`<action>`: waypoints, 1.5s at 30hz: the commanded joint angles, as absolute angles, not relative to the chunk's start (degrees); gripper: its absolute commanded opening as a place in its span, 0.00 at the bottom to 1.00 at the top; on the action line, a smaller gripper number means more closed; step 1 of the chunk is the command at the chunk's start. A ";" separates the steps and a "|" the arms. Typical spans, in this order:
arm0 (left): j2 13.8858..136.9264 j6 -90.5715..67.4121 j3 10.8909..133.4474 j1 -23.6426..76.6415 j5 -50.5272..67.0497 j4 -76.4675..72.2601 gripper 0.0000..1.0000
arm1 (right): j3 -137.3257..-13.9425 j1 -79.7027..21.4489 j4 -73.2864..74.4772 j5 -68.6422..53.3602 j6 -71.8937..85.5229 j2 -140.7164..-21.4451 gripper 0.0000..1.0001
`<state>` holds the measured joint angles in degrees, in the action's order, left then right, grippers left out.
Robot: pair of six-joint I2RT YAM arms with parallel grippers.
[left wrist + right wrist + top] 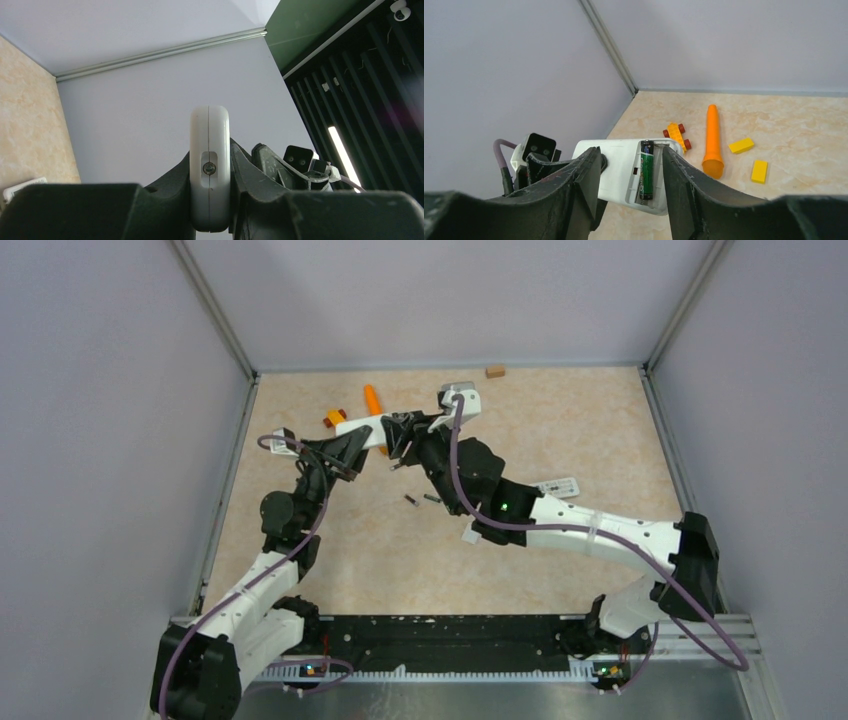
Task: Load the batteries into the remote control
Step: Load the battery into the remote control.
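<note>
My left gripper (347, 447) is shut on a white remote control (362, 430) and holds it above the table. In the left wrist view the remote (210, 165) stands edge-on, clamped between the fingers. The right wrist view shows its open battery bay with one green-and-black battery (647, 170) lying inside. My right gripper (631, 152) is open, one finger on each side of the bay, and grips nothing. Three more batteries (411, 501) (432, 498) lie on the table below the remote.
A second remote (558, 486) lies right of centre, and a small white piece (470, 536) sits by my right arm. An orange cone-ended stick (712, 142), a yellow toy car (676, 135) and two yellow blocks (742, 145) (759, 171) lie behind. A brown block (495, 370) sits at the back wall.
</note>
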<state>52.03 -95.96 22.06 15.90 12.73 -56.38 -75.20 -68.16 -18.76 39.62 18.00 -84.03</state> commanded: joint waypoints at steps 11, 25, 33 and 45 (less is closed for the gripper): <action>49.81 -97.05 20.98 15.91 12.08 -63.20 0.00 | -79.18 -66.43 -7.87 31.39 25.98 -74.26 0.63; 50.05 -96.74 17.66 14.25 13.98 -66.79 0.00 | -72.71 -63.94 3.27 29.11 59.83 -69.66 0.80; 50.42 -92.96 17.59 14.24 15.76 -67.13 0.00 | -63.14 -62.21 -9.74 24.58 79.47 -69.08 0.80; 52.90 -91.64 16.26 14.24 16.41 -72.53 0.00 | -66.36 -62.23 -12.81 21.60 91.20 -76.99 0.79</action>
